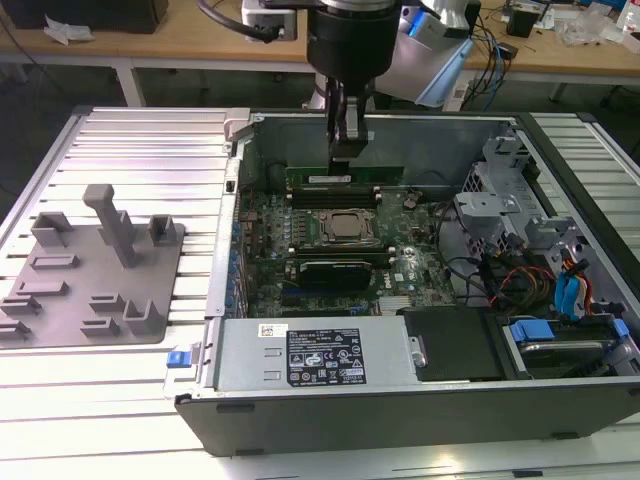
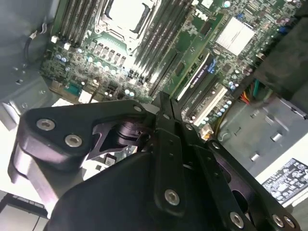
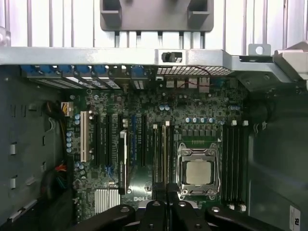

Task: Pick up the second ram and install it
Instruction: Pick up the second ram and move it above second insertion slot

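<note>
The second ram (image 1: 380, 177), a long green stick, hangs level and on edge inside the open computer case, over the memory slots (image 1: 345, 197) on the far side of the silver CPU socket (image 1: 350, 228). My gripper (image 1: 346, 155) comes down from above and is shut on the ram's middle. In both wrist views the black fingers (image 2: 162, 103) (image 3: 166, 202) meet over the motherboard. In the first wrist view they line up with the slots (image 3: 161, 154) beside the CPU socket (image 3: 198, 173).
A long black card (image 1: 335, 270) sits on the near side of the socket. The case holds a power supply (image 1: 315, 350), a drive cage (image 1: 500, 200) and loose cables (image 1: 520, 280). A grey fixture plate (image 1: 95, 270) with blocks lies at the exterior view's left.
</note>
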Tool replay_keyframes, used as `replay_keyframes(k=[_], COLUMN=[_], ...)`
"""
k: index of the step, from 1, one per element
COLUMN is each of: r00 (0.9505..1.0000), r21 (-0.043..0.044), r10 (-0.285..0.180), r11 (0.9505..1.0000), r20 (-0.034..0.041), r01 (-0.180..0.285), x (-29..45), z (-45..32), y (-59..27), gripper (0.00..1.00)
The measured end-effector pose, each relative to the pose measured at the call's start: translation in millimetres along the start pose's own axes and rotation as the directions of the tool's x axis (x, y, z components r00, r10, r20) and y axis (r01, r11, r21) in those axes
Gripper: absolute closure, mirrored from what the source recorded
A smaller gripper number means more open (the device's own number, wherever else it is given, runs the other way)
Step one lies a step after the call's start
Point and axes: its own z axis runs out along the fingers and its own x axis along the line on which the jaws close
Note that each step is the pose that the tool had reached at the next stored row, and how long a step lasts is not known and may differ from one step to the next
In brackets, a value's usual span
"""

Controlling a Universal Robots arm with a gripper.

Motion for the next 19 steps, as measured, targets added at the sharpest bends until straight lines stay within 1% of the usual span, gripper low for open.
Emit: replay_keyframes(k=[2,4,5,6,7,11,12,16,19], r00=[1.0,1.0,1.0,1.0,1.0,1.0,1.0,1.0,0.9998], r21=[0.0,0.0,0.0,0.0,-0.0001,-0.0008,-0.0009,-0.0009,-0.0012], r10=[0.0,0.0,0.0,0.0,0.0,0.0,0.0,0.002,0.018], r11=[1.0,1.0,1.0,1.0,1.0,1.0,1.0,1.0,0.9998], r20=[0.0005,0.0005,0.0005,0.0006,0.0005,0.0006,0.0006,0.0005,0.0004], r01=[0.0,0.0,0.0,0.0,0.0,0.0,0.0,-0.002,-0.018], x=[-1.7,-3.5,-3.6,-4.1,-5.7,-15.7,-17.0,-18.5,-18.6], z=[3.8,11.0,12.9,16.8,22.5,41.6,45.2,54.2,65.5], y=[0.0,0.1,0.1,0.2,0.2,0.3,0.5,0.5,-0.2], gripper=[0.91,0.91,0.91,0.91,0.91,0.91,0.91,0.91,0.91])
